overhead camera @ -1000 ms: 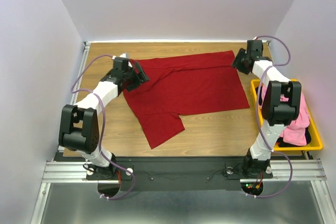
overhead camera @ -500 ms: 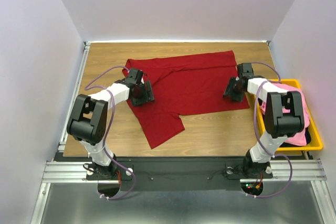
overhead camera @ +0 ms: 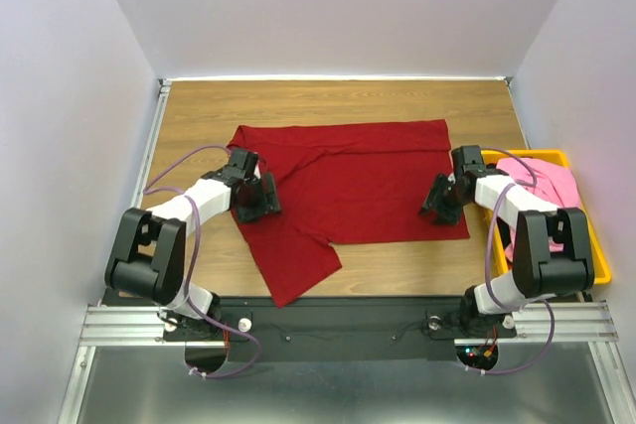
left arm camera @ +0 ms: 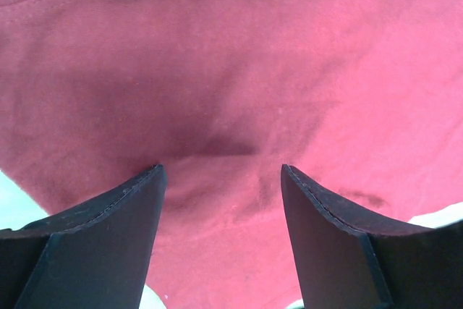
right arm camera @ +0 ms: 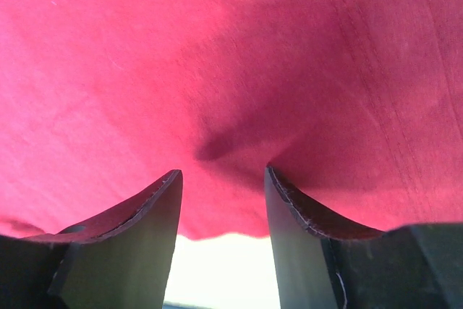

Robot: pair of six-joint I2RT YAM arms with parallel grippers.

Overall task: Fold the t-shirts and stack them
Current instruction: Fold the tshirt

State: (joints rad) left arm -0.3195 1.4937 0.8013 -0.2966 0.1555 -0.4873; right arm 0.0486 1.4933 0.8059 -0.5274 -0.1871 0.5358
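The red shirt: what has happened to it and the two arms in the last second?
Both arms pulled back toward their bases. The left fingers and right fingers moved from the red shirt's far corners to its middle sides, and the shirt shifted nearer with them. The fingers are apart. The bin stayed put.

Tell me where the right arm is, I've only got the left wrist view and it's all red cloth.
Observer: The right gripper is down on the red t-shirt, at its right edge, near the yellow bin.
Operator: What's in the bin?
Observer: A pink shirt, bunched up.
Operator: Is the red one lying flat?
Observer: Mostly; one sleeve sticks out toward the near side.
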